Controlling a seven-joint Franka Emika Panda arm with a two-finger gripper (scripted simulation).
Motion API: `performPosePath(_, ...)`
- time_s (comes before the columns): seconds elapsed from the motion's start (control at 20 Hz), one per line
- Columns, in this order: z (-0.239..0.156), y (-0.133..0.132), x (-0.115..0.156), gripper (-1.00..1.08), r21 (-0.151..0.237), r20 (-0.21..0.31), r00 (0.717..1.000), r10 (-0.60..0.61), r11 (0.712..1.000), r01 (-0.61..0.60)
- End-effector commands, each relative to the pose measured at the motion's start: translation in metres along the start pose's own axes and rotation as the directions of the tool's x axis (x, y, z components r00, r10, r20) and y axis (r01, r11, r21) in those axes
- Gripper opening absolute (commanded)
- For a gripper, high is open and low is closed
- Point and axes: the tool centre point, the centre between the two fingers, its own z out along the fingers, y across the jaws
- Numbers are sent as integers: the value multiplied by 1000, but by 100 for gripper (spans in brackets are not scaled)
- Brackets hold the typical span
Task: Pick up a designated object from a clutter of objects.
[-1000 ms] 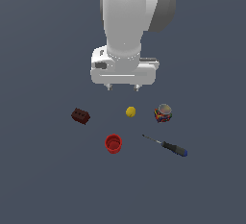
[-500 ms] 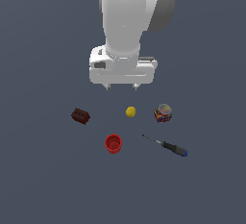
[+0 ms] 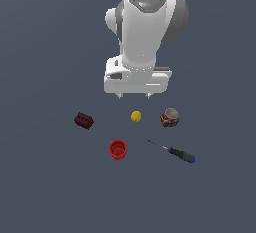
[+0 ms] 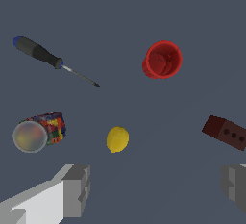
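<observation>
The multicoloured jar (image 3: pixel 169 118) with a greyish round lid stands on the floor towards the exterior view's right; it also shows in the wrist view (image 4: pixel 39 130). My gripper (image 3: pixel 134 96) hangs open and empty above the clutter, up and to the left of the jar and apart from it. Its fingers (image 4: pixel 72 189) are spread wide in the wrist view. The yellow lemon (image 3: pixel 135 116) lies just below the gripper. The red cup (image 3: pixel 118 149), dark red brick (image 3: pixel 84 120) and blue-and-black-handled screwdriver (image 3: pixel 173 151) lie around it.
The things lie spread out on a plain dark grey floor (image 3: pixel 50 187), each apart from the others. The screwdriver (image 4: pixel 50 58) lies just in front of the jar in the exterior view. The white arm (image 3: pixel 145 32) rises above the gripper.
The gripper has moved slightly to the exterior view's right, towards the jar. The objects have not moved.
</observation>
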Motion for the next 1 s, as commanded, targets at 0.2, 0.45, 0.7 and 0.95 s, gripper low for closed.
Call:
performPosePath(0.2,36,-47,6,100,-9,-21,999,-45,999,44)
performPosePath(0.45,75,-100,4,100,-9,-45,995,-94,996,94)
performPosePath(0.7,109,-147,-6,100,-1,-65,988,-138,990,138)
performPosePath(0.95,132,-179,-17,100,10,-78,983,-168,986,169)
